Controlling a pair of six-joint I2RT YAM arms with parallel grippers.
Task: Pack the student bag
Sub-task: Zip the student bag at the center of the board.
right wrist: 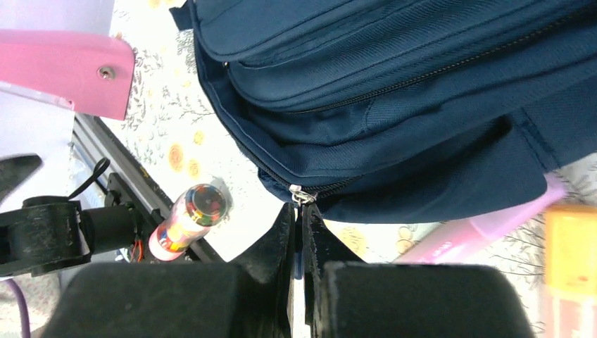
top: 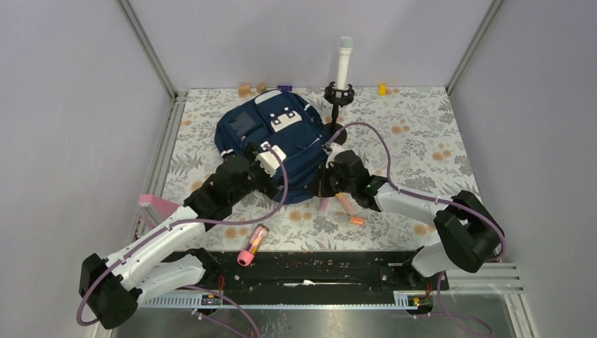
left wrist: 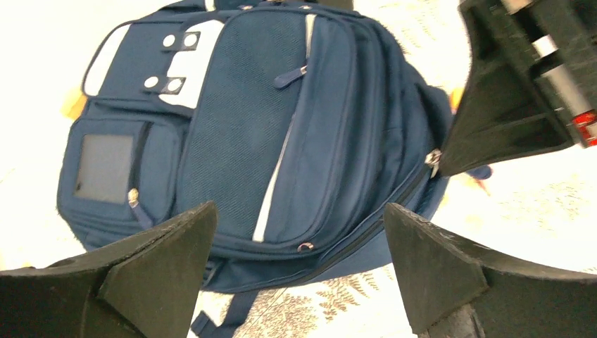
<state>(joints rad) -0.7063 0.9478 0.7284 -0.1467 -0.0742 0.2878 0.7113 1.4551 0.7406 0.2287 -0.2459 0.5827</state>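
Backpack point(top: 278, 137) navy, white-patched; right end effector point(right wrist: 301, 215) pinching zipper pull point(right wrist: 301, 195), left end effector point(left wrist: 299, 211) spread.

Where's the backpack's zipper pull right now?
In the right wrist view, the zipper pull sits at the student bag's lower edge, pinched by the right gripper.

Seen from above, we lose the near edge of the bag point(top: 278, 134) under the arms point(top: 232, 184). The zip pull point(right wrist: 301, 196) is buried between the closed fingers of the right gripper point(right wrist: 301, 213) (only its top shows). A blurred orange shape point(right wrist: 572, 271) is cropped at the right edge.
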